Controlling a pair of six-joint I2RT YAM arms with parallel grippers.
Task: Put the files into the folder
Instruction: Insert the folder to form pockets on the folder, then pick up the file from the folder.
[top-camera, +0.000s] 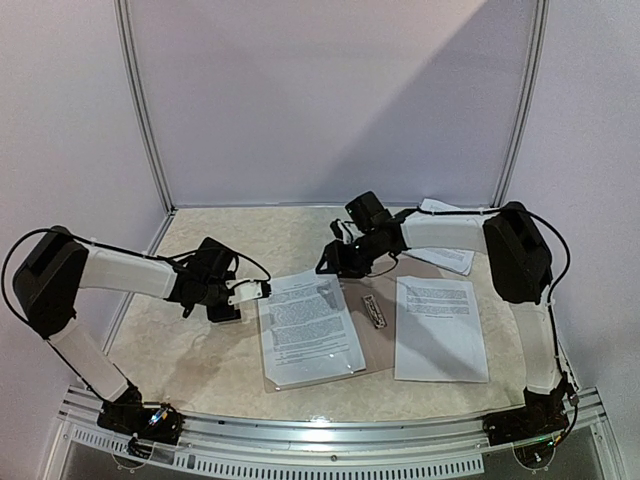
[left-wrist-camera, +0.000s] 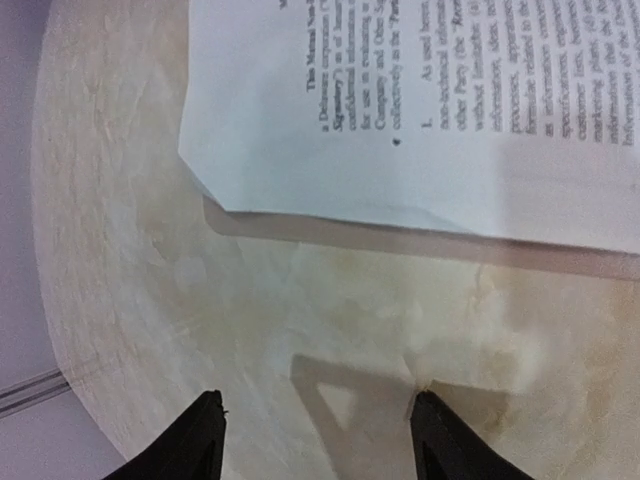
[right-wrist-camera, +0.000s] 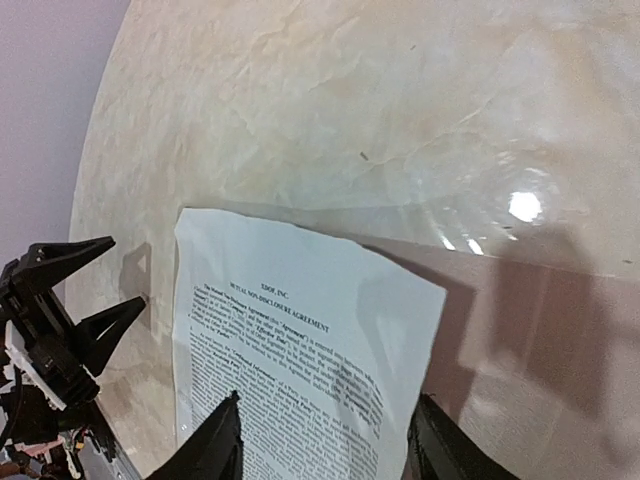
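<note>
From above, one printed sheet (top-camera: 308, 325) lies in the open folder (top-camera: 372, 348) at mid-frame, its long axis running top to bottom. A loose sheet (top-camera: 440, 328) lies over the right part of the folder, with more sheets (top-camera: 448, 252) at upper right. These lie right of the right tool (top-camera: 330, 262), so that arm looks nearer; it is folded leftward over the folder's top edge. The left tool (top-camera: 262, 290) points at the sheet's left edge. In the left wrist view, the left tool (left-wrist-camera: 316, 400) gapes wide and empty, and the sheet (left-wrist-camera: 420, 110) is ahead of it. In the right wrist view, the right tool (right-wrist-camera: 328, 400) is spread wide above the sheet (right-wrist-camera: 300, 350), gripping nothing.
</note>
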